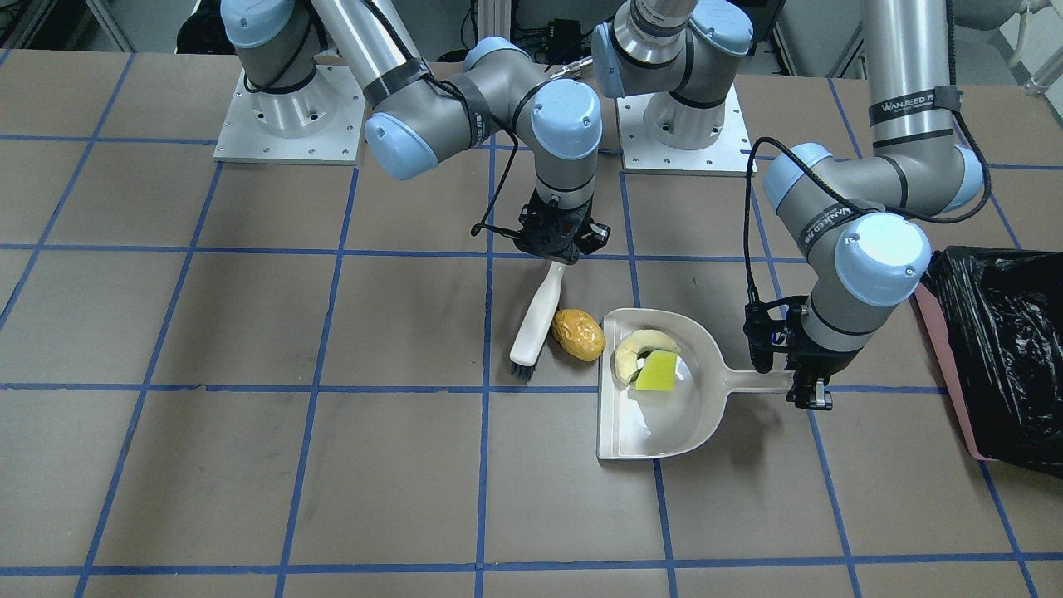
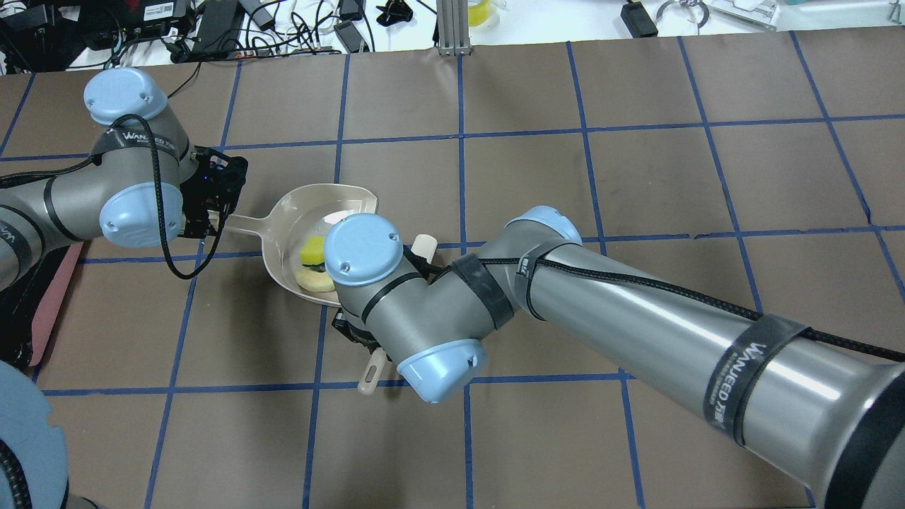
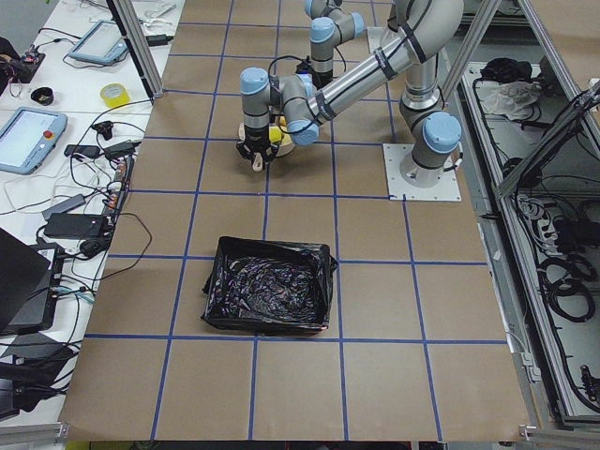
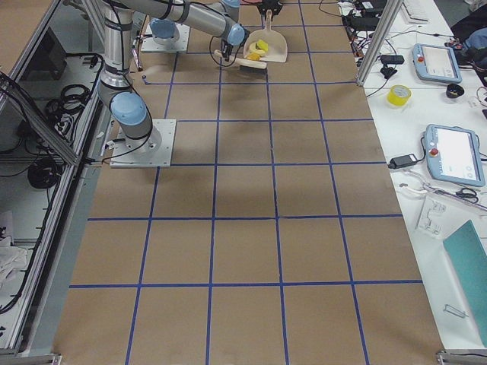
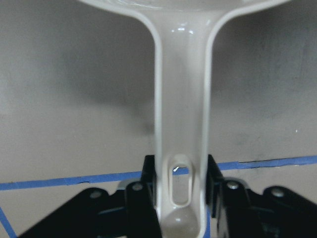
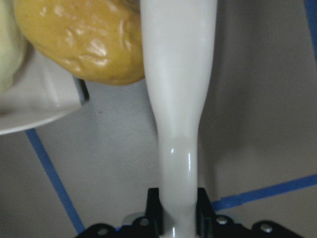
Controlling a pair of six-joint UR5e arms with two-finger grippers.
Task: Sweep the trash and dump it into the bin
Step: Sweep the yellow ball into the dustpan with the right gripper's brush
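Note:
My left gripper (image 1: 801,378) is shut on the handle of the beige dustpan (image 1: 664,415), which rests flat on the table; the handle (image 5: 181,124) sits between the jaws. A pale wedge slice (image 1: 644,345) and a yellow sponge piece with green backing (image 1: 658,371) lie in the pan. My right gripper (image 1: 558,249) is shut on a white brush (image 1: 536,320) with black bristles. The orange-yellow potato lump (image 1: 579,334) lies between the brush and the pan's open edge, also seen in the right wrist view (image 6: 84,39). The black-lined pink bin (image 1: 1001,349) stands beyond the left arm.
The bin (image 3: 267,286) stands on the robot's left side, apart from the dustpan. Both arm bases (image 1: 286,124) stand at the robot's edge of the table. Blue tape lines grid the brown table. My right forearm (image 2: 636,318) hides the brush's middle from overhead.

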